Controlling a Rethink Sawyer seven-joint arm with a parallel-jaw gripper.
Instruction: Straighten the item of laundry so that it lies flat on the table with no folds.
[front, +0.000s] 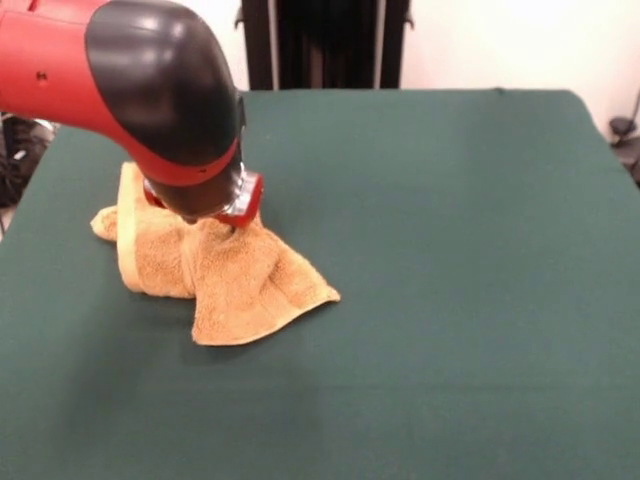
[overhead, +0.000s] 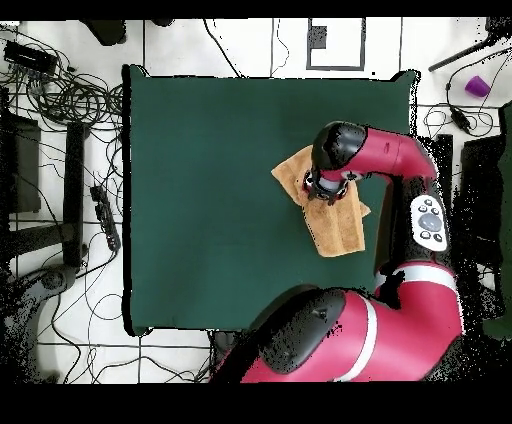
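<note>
One towel (front: 225, 280), rumpled and folded over on the table (front: 450, 250). Gripper (front: 232, 222) over it; grip impossible to make out.

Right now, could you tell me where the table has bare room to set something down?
In the front view, the table is bare right of the towel, and along the near edge below it. It is crowded only at the left, where the arm hangs over the crumpled towel.
</note>
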